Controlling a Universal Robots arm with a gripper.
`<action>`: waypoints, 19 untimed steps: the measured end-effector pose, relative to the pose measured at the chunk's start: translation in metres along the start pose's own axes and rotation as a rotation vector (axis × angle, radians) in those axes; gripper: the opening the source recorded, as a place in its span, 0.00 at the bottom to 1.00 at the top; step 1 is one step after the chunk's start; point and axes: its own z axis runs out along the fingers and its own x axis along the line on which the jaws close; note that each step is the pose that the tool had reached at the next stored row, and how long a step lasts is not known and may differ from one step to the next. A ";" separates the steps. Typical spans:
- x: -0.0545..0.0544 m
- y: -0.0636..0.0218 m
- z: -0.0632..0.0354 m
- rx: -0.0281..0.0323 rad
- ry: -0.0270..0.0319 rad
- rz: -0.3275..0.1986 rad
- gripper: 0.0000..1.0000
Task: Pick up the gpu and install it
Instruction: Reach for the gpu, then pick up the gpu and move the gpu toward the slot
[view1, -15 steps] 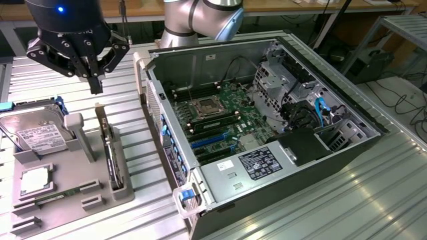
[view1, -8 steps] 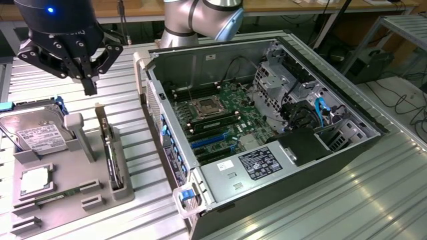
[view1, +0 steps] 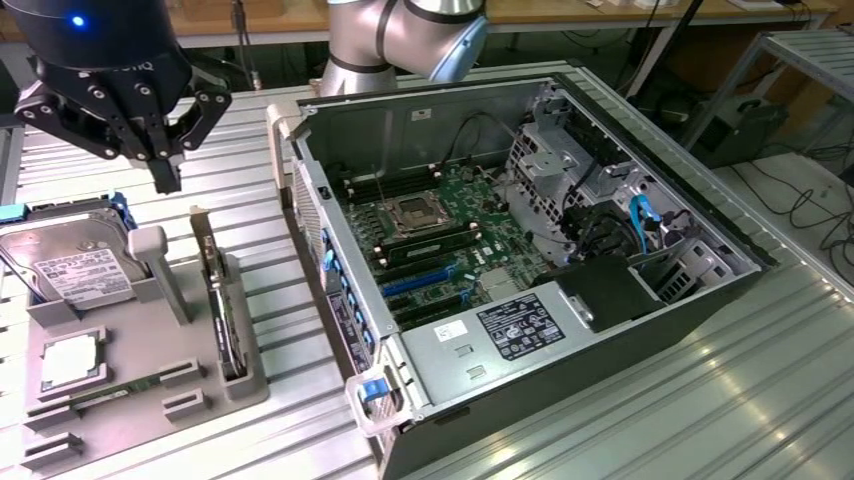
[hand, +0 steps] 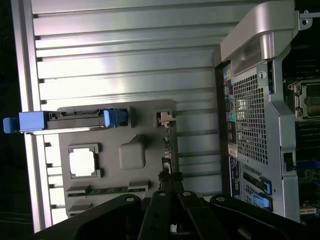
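Your gripper (view1: 163, 172) hangs with its fingers drawn together and nothing between them, over the ribbed metal table (view1: 694, 400). Nearest to it, the gpu (view1: 222, 298) stands on edge in its slot on the grey fixture tray (view1: 200, 405). The gpu is beside the hard drive (view1: 70, 265), and the open computer case (view1: 400, 130) lies to the exterior view's right.

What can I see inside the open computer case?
A green motherboard with its processor socket, blue expansion slots, a labelled power supply and a blue cable. What lies beneath the power supply is covered.
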 end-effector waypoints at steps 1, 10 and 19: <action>0.001 -0.0003 0.0000 0.0000 0.0000 0.000 0.11; 0.003 -0.0137 -0.0006 -0.0010 0.0001 0.000 0.11; 0.003 -0.0140 -0.0006 -0.0012 0.0000 0.000 0.11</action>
